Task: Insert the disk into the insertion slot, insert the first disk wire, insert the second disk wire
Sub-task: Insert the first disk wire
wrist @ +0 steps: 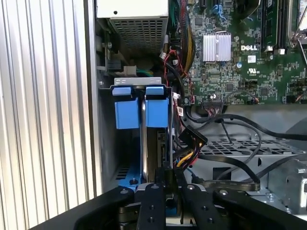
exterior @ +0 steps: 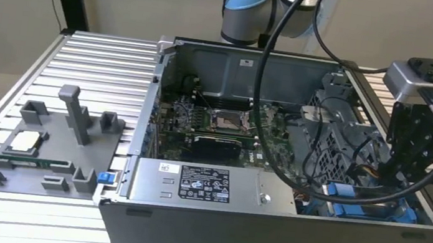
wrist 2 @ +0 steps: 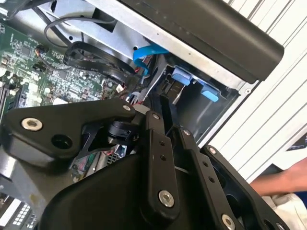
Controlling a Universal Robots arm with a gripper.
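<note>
An open computer case (exterior: 269,235) is set on the ribbed table (exterior: 100,49). In the exterior view, the disk (exterior: 360,211) in its blue frame is seen in the slot at the case's 4 o'clock corner. The end effector (wrist: 169,173) is held narrow just beside the disk. Whether anything is pinched cannot be told.

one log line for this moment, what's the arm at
gripper: inside computer case, at drive bay | disk: blue frame in bay slot, in line with gripper | black connector: hangs beside disk
</note>
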